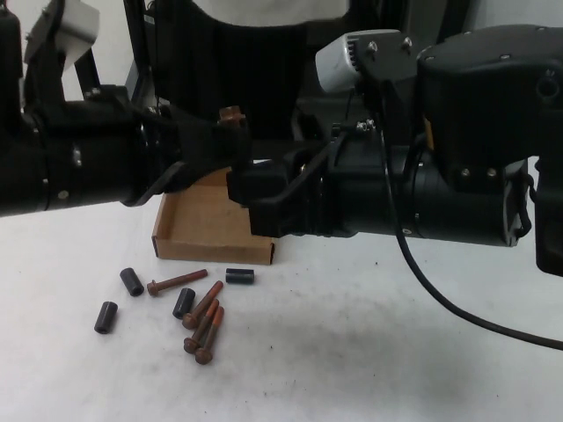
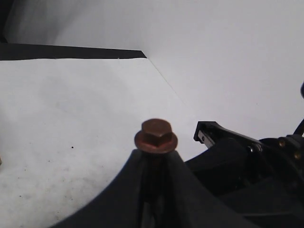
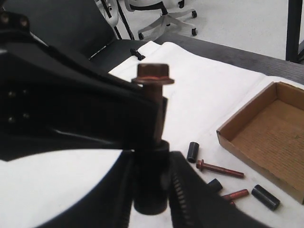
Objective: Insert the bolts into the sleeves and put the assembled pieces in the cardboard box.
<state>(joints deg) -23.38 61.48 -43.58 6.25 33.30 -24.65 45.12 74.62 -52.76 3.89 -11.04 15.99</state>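
My left gripper (image 2: 156,159) is shut on a rusty brown bolt (image 2: 156,135), head up, held above the near edge of the cardboard box (image 1: 204,236). Right below it my right gripper (image 3: 152,167) is shut on a black sleeve (image 3: 151,183), held upright. The bolt (image 3: 153,77) points down at the sleeve's top; its shank meets the opening, and how deep it sits is hidden. In the high view both grippers meet around the bolt (image 1: 231,115). Several loose bolts (image 1: 202,305) and black sleeves (image 1: 132,281) lie on the white table in front of the box.
The box floor (image 3: 273,137) looks bare. The two bulky arms span the bench above the box. White tabletop (image 1: 352,352) stretches open to the right of the loose parts. Office chairs stand on the floor beyond the table.
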